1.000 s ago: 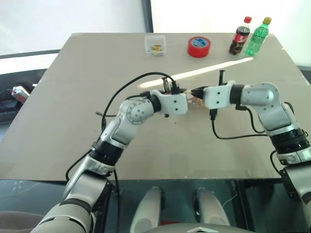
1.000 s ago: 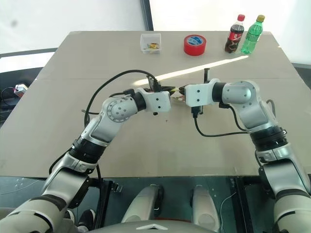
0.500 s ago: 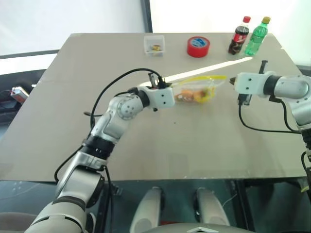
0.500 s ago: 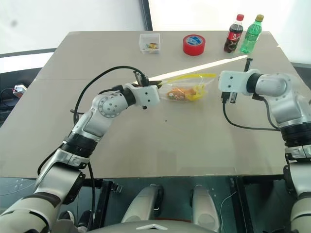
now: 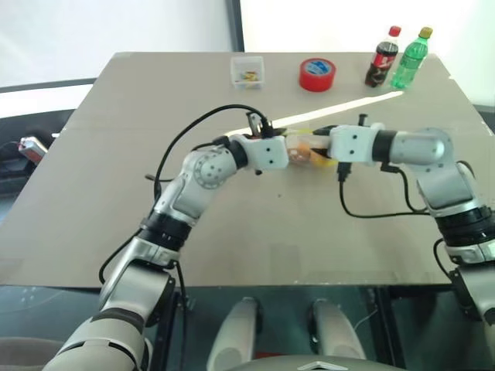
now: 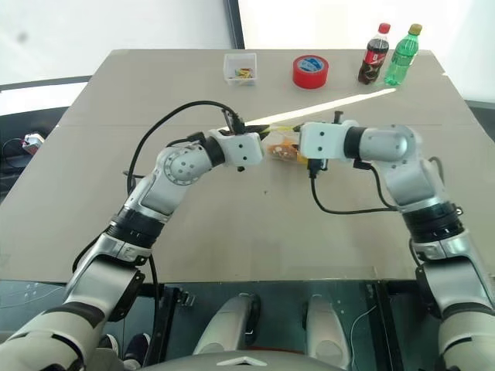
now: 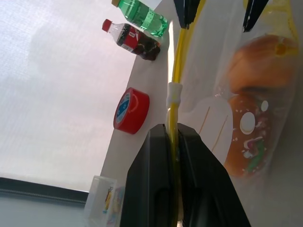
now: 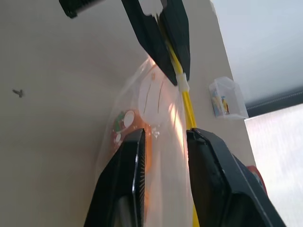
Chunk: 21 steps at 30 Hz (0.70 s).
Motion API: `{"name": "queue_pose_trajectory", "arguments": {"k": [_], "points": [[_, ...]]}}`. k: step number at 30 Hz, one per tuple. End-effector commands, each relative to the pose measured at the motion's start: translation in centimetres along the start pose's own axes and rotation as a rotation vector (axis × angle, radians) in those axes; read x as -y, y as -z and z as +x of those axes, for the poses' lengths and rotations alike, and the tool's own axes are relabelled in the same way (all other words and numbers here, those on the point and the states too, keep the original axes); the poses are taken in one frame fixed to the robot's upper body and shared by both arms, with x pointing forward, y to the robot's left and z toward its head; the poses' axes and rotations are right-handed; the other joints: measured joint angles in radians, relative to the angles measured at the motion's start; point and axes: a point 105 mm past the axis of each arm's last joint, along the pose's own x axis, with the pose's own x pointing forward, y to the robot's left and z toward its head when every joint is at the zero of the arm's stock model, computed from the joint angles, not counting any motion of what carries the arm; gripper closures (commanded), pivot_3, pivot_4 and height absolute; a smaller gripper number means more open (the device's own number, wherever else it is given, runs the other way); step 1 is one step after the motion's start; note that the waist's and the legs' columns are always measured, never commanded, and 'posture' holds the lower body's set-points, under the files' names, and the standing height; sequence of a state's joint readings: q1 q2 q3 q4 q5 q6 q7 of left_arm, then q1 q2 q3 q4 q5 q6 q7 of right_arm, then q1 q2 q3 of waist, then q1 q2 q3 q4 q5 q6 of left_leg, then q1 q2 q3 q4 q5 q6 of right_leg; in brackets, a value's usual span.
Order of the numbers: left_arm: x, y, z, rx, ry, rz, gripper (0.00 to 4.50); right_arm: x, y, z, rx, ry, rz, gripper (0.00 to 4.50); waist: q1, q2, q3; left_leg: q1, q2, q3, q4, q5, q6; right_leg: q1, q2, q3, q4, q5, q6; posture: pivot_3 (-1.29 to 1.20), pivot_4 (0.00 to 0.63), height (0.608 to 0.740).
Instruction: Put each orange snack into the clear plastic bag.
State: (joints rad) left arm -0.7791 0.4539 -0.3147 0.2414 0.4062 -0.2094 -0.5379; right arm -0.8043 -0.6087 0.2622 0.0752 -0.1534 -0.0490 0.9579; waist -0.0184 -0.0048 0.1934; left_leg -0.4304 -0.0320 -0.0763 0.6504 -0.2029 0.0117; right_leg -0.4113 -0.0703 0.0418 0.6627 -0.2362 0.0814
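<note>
Left claw (image 7: 173, 137) pinches clear plastic bag (image 7: 213, 104) seal; right claw (image 8: 163, 142) parted around it.

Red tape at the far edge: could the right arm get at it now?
Probably not at once: the right gripper straddles the bag, jaws apart. The path to the tape looks free.

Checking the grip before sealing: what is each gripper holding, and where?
Left gripper pinches the clear plastic bag by its yellow seal strip; right gripper straddles the bag, open.
</note>
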Motion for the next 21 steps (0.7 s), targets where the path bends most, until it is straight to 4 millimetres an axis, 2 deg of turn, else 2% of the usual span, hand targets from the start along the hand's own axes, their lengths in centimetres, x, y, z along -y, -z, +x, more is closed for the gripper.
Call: {"name": "queue_pose_trajectory", "arguments": {"k": [1, 8, 21], "points": [[-1.2, -1.6, -0.2, 0.050, -0.032, 0.008, 4.50, 1.2, -1.7, 0.3, 0.046, 0.018, -0.066, 3.18, 0.000, 0.000, 0.000, 0.000, 0.000, 0.000, 0.000, 0.000, 0.000, 0.000, 0.000, 0.000, 0.000, 0.000, 0.000, 0.00, 0.150, 0.740], [-1.0, -1.6, -0.2, 0.044, -0.017, 0.015, 4.50, 1.5, -1.9, 1.1, 0.051, 0.016, -0.102, 3.18, 0.001, 0.000, 0.000, 0.000, 0.000, 0.000, 0.000, 0.000, 0.000, 0.000, 0.000, -0.001, 0.000, 0.000, 0.000, 0.00, 0.150, 0.740], [-0.6, -1.8, -0.1, 0.050, -0.006, 0.017, 4.50, 2.3, -1.5, 0.9, 0.036, 0.043, -0.119, 3.18, 0.000, 0.000, 0.000, 0.000, 0.000, 0.000, 0.000, 0.000, 0.000, 0.000, 0.000, 0.000, 0.000, 0.000, 0.000, 0.00, 0.150, 0.740]]}}
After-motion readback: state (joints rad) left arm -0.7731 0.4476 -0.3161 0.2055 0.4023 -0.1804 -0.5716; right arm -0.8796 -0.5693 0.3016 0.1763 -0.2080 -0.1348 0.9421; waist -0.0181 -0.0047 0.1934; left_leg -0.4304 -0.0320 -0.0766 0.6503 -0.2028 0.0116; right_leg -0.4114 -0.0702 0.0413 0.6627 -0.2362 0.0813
